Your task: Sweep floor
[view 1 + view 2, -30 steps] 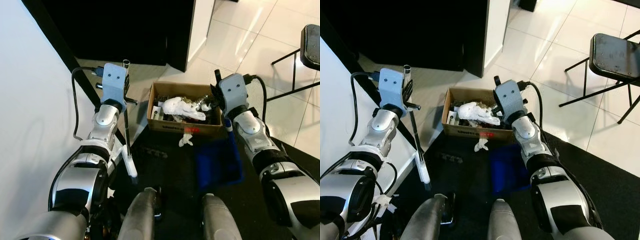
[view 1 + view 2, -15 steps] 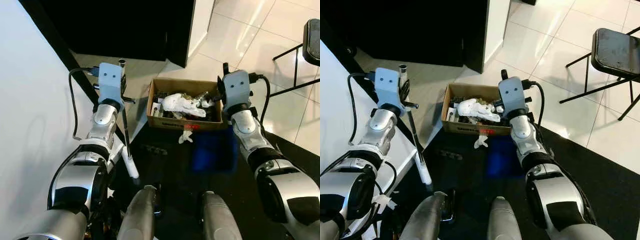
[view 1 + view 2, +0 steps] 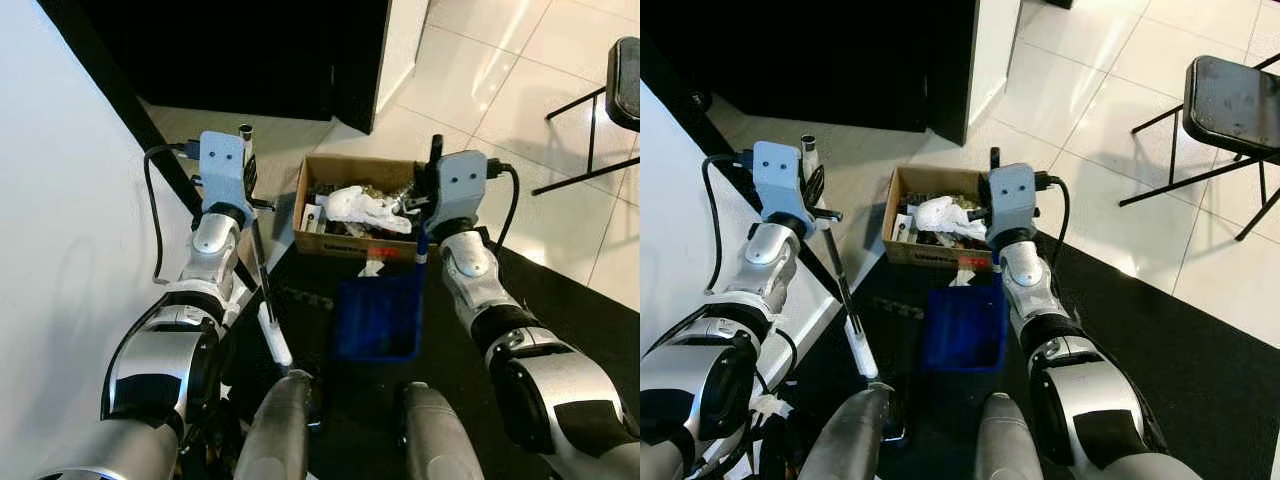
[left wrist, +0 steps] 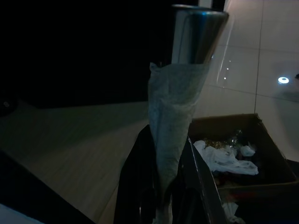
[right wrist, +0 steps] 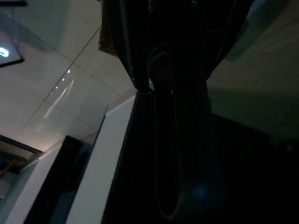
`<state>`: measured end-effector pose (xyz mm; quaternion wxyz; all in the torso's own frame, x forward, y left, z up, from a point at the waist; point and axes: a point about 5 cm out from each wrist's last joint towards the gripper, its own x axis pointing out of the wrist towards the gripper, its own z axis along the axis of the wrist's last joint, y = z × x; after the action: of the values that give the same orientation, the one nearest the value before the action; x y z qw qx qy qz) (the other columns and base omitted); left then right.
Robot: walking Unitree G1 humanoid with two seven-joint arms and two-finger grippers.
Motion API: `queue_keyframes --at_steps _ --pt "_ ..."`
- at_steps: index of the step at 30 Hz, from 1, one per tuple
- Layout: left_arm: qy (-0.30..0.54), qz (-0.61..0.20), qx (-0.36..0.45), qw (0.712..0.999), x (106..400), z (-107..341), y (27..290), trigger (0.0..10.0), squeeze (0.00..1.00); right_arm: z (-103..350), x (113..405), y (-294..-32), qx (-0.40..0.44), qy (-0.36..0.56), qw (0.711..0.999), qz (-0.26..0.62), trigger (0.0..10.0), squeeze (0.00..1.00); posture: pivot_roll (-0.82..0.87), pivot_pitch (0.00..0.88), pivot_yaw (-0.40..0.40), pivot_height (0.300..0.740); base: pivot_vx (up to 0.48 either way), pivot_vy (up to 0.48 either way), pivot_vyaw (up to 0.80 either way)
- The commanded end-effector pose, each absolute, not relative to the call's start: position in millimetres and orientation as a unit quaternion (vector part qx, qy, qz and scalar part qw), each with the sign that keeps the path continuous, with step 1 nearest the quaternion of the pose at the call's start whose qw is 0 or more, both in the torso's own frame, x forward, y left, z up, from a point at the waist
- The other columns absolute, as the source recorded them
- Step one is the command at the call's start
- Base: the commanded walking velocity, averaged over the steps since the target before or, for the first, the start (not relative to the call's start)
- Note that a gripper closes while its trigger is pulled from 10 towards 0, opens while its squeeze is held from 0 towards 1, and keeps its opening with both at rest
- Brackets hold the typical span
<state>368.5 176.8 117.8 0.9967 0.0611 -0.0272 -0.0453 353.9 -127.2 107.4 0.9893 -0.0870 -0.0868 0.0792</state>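
Dustpan [image 3: 377,318] shifted left, below box [image 3: 362,208] | right pincer [image 3: 428,215] grips it | left pincer [image 3: 247,178] clamps broom [image 3: 262,280]

I count 1 cardboard box [image 3: 362,208] of rubbish, 1 blue dustpan [image 3: 378,318] and 1 broom handle [image 3: 256,250] — plus 1 loose white scrap [image 3: 371,268] on the dark mat. At the edge I see 1 black chair [image 3: 1232,98].

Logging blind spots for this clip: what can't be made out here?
- Right pincer's grip on the blue dustpan: right wrist view too dark.
- Cardboard box contents beyond white crumpled stuff: too small.
- Chair: cut off by the edge.
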Motion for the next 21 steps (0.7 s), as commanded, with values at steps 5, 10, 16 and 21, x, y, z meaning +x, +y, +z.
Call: queue_keyframes --at_steps 5,10,16,21 --pt "-0.041 -0.077 0.096 0.992 374 126 161 10.0 0.00 109 354 -130 -0.094 -0.095 0.987 0.089 10.0 0.00 -0.02 0.189 0.013 0.740 0.000 0.000 0.00" --pt "-0.041 -0.087 0.104 0.990 375 127 154 10.0 0.00 110 354 -131 -0.098 -0.100 0.986 0.094 10.0 0.00 -0.02 0.190 0.011 0.740 0.000 0.000 0.00" --pt "-0.033 -0.129 0.107 0.985 377 127 127 10.0 0.00 106 352 -129 -0.107 -0.091 0.984 0.110 10.0 0.00 -0.01 0.208 0.004 0.740 0.000 0.000 0.00" --pt "-0.032 -0.145 0.107 0.983 378 129 112 10.0 0.00 96 351 -129 -0.132 -0.058 0.983 0.116 10.0 0.00 -0.01 0.223 0.009 0.740 0.000 0.000 0.00"
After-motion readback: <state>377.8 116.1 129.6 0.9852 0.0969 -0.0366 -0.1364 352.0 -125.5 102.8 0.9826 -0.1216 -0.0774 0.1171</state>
